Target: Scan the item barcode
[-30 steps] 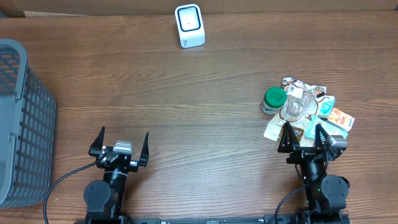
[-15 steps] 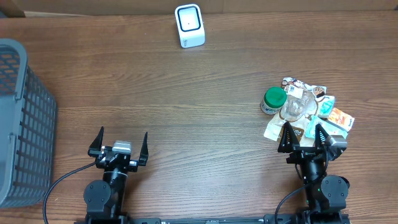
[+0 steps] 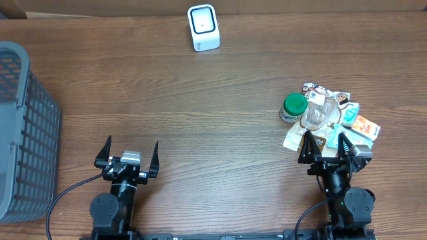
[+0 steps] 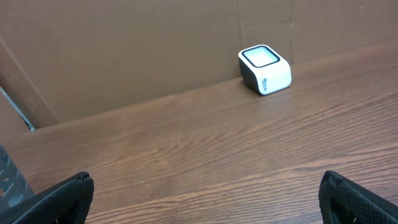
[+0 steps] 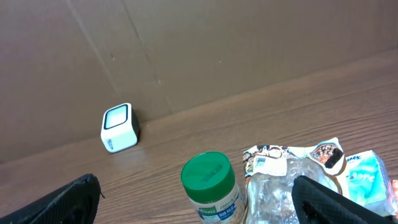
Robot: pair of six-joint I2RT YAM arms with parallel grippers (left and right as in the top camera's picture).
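Observation:
A white barcode scanner stands at the table's far edge, also seen in the left wrist view as the scanner and in the right wrist view as the scanner. A pile of items lies at the right: a green-lidded jar, a clear plastic cup and several packets. My right gripper is open at the pile's near edge; the jar shows between its fingertips. My left gripper is open over bare wood at the near left, nothing between its fingers.
A grey mesh basket stands at the left edge. A brown cardboard wall runs behind the scanner. Wood tabletop spans the middle between the two arms.

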